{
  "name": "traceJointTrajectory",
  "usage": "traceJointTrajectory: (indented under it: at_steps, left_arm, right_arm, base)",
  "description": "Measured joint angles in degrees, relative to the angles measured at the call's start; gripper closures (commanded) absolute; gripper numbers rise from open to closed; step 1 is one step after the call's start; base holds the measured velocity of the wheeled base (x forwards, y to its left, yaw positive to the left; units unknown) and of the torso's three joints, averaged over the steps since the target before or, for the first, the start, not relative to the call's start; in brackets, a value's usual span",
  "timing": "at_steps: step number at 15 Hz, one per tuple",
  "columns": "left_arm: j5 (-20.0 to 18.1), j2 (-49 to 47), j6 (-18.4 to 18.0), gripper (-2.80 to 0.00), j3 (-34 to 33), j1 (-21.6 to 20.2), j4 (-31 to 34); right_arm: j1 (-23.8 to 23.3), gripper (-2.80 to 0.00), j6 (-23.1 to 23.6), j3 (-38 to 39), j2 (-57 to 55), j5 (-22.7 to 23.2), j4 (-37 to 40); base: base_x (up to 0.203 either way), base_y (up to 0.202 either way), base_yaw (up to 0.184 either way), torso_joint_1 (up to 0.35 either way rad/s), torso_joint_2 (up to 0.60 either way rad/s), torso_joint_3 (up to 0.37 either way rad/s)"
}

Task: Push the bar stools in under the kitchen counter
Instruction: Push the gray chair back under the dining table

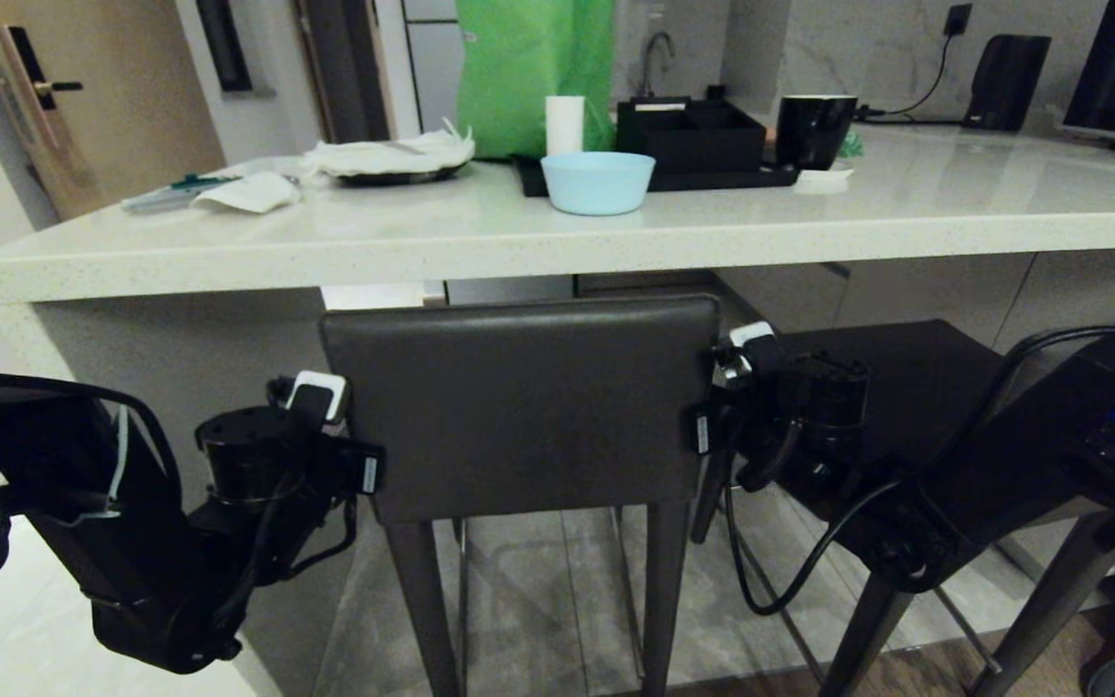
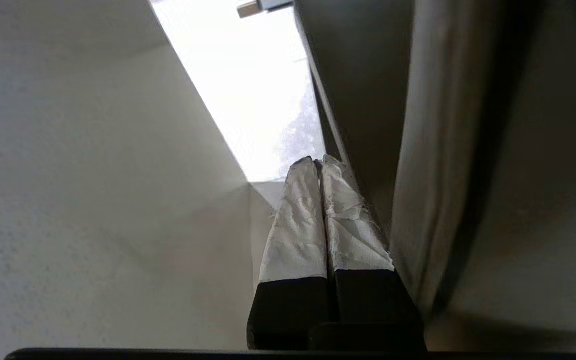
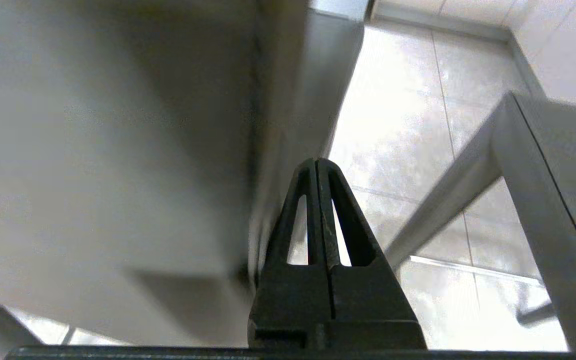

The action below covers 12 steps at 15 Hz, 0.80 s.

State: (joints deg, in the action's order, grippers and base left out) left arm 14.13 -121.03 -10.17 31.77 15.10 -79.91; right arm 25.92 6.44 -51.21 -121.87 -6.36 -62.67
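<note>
Flanking a dark grey bar stool, both sets of fingers are pressed fully together, holding nothing: left gripper beside the backrest's nine o'clock edge, right gripper beside its three o'clock edge. Second stool stands at three o'clock, its seat partly under the off-white desk.

No readable text, labels, brands or numbers anywhere.

Home kitchen. Evidence: long pale stone-look kitchen counter with bar stools beneath; light blue bowl, black mug, plate with napkins; sink tap behind; tiled floor; wooden door.
</note>
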Motion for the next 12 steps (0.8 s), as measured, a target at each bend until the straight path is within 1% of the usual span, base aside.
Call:
traceJointTrajectory:
  at_steps: [3, 5, 7, 10, 12]
  left_arm:
    - [0.2, 0.2, 0.0, 0.00, -0.8, -1.8, -0.4]
    - [-1.2, 1.0, 0.0, 0.00, -1.0, -4.4, -0.4]
    - [-2.8, 2.3, 0.2, 0.00, -1.8, -6.1, -0.5]
    - [-3.0, 4.3, 0.9, 0.00, -3.5, -6.7, -0.6]
    - [-3.1, 6.3, 2.3, 0.00, -4.9, -6.6, -0.6]
  right_arm:
    - [-1.6, 0.00, 0.0, 0.4, 0.7, -0.3, -0.5]
    - [-3.0, 0.00, -0.1, 1.1, 1.8, -0.4, -0.6]
    - [-3.9, 0.00, -0.1, 2.1, 3.4, -0.5, -0.6]
    - [-5.0, 0.00, -0.1, 3.5, 5.7, -0.5, -0.5]
    - [-5.0, 0.00, 0.0, 5.7, 7.9, -0.8, -0.5]
  base:
    - [0.000, 0.000, 0.000, 0.000, 0.00, 0.000]
    - [0.000, 0.000, 0.000, 0.000, 0.00, 0.000]
    - [0.000, 0.000, 0.000, 0.000, 0.00, 0.000]
    - [0.000, 0.000, 0.000, 0.000, 0.00, 0.000]
    - [0.000, 0.000, 0.000, 0.000, 0.00, 0.000]
